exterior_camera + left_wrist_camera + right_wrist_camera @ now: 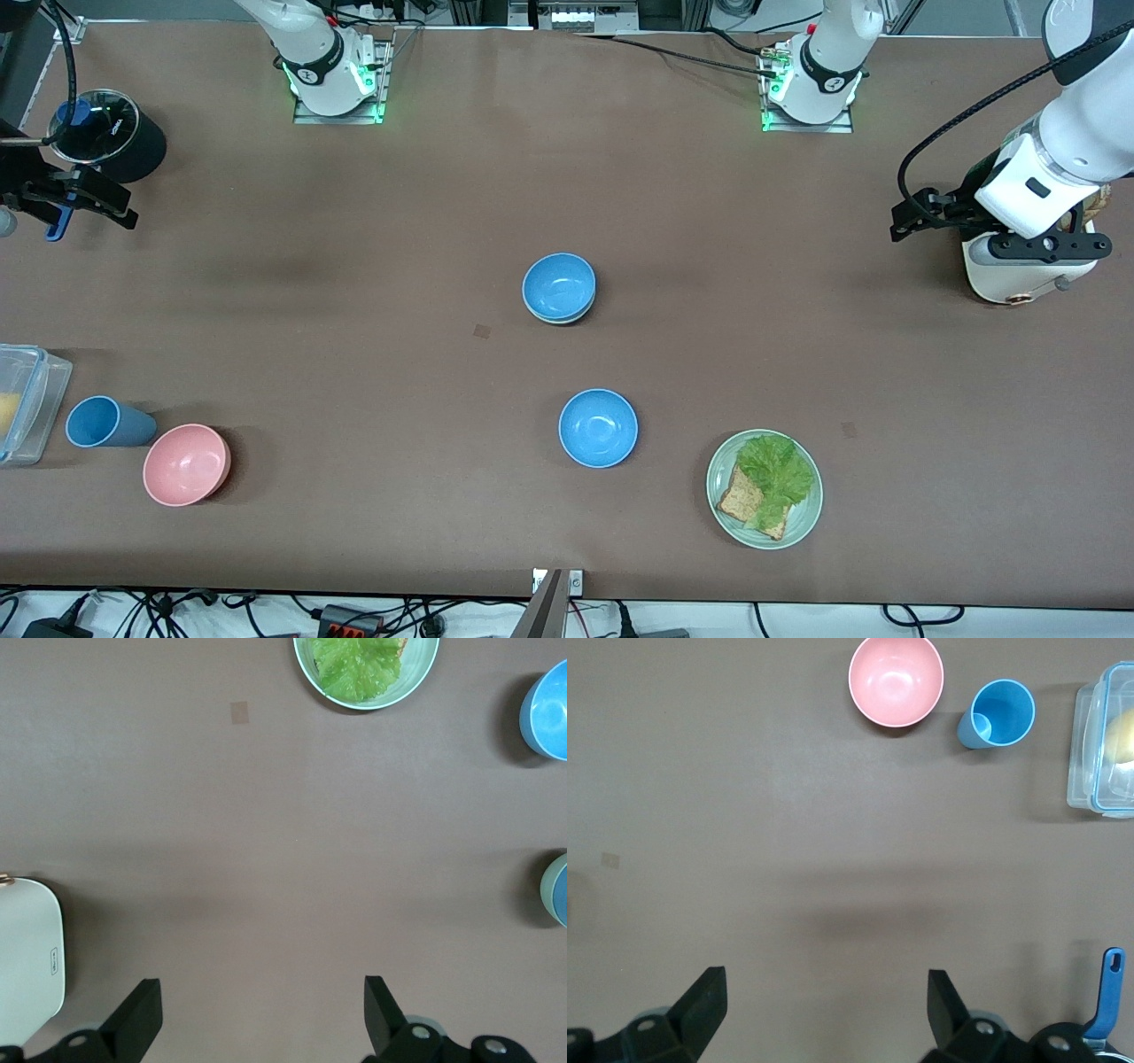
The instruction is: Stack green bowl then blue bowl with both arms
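Nearest the front camera sits a wide pale green plate point(764, 489) carrying a lettuce leaf and a slice of bread, and just beside it toward the right arm's end lies a small round sky-blue bowl point(598, 428), alone and open side up. Along that same near strip, at the right arm's end, stand a pink bowl point(186, 464), a tall blue cup point(109, 423) and a clear plastic box point(27, 403). Farther from the camera, about mid-table, a second sky-blue bowl point(558, 286) is already nested in the small pale mint-green bowl point(561, 316), whose rim shows only as a thin edge underneath; judged from this, the stack looks done or nearly so. The risk from here lies in the look-alikes: an arm could take the loose blue bowl for an unfinished step and drop it on the stack, or nudge the nested pair off centre. The plate's green could also be mistaken for the bowl. Farthest back, the left gripper point(264, 1014) hovers over bare table beside a white rounded appliance point(1014, 270) at the left arm's end, its fingers spread and holding nothing; a careless swing could clip that appliance. The right gripper point(827, 1010) hangs released and empty near a black cylindrical container point(111, 135) at the right arm's end, where the container's own blue handle point(1103, 995) sits close enough to snag.
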